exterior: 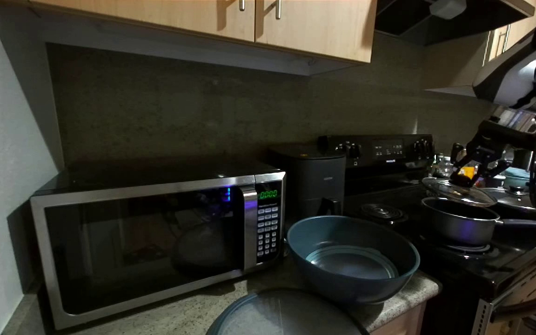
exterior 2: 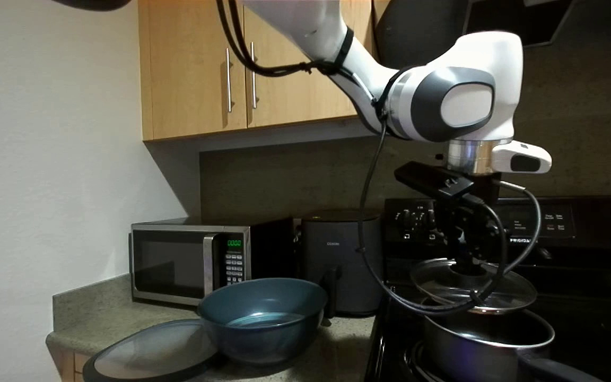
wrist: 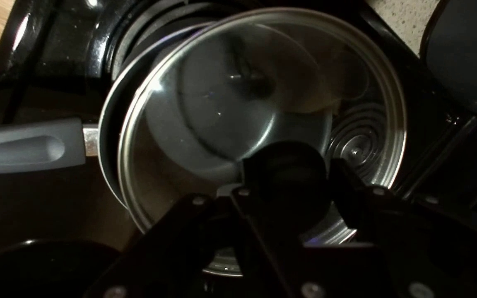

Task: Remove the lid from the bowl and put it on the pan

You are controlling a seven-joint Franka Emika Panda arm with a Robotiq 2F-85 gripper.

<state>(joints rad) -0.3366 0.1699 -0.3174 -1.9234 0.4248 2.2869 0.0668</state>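
My gripper (exterior 2: pixel 467 260) is shut on the black knob of the round glass lid (exterior 2: pixel 441 284), also seen in the wrist view (wrist: pixel 205 124). It holds the lid slightly tilted just above the pan (exterior 2: pixel 454 353). The lid overlaps most of the pan's opening but sits off centre; in the wrist view the pan's rim and its grey handle (wrist: pixel 31 145) show at the left. The pan stands on a stove burner. The blue-grey bowl (exterior: pixel 356 288) stands uncovered on the counter, and nothing shows inside it; it is also in an exterior view (exterior 2: pixel 263 342).
A large grey disc with a dark rim (exterior 2: pixel 151 353) lies beside the bowl. A microwave (exterior: pixel 147 246) and a black air fryer (exterior 2: pixel 342 265) stand behind. Another lidded pan (exterior: pixel 521 197) is on the stove (exterior: pixel 389 242). A cable loop hangs by the gripper.
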